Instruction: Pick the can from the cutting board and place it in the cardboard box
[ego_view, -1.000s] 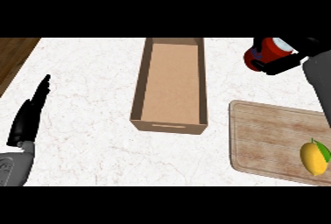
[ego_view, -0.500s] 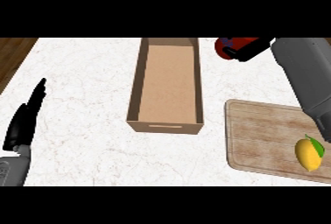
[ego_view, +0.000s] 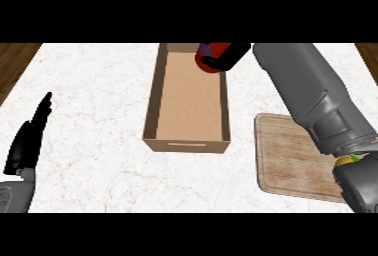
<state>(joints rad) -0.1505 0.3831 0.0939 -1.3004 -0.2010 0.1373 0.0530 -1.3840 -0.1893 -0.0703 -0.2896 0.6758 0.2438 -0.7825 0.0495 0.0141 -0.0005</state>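
Note:
A red can (ego_view: 207, 54) with a blue mark is held in my right hand (ego_view: 227, 56), whose black fingers curl round it. The can hangs over the far right part of the open cardboard box (ego_view: 156, 95), just above its right wall. My grey right forearm runs down the right side and crosses the wooden cutting board (ego_view: 284, 155). My left hand (ego_view: 28, 142) rests open at the lower left, fingers straight and pointing away, well apart from the box.
A yellow-green fruit (ego_view: 347, 160) peeks out on the cutting board behind my right forearm. The white marble counter (ego_view: 88, 100) ends at dark wood floor at the far left and far right.
My right hand has carried the can leftward from beside the box's far right corner to over the box's far end. The forearm now covers more of the cutting board. The left hand stayed still.

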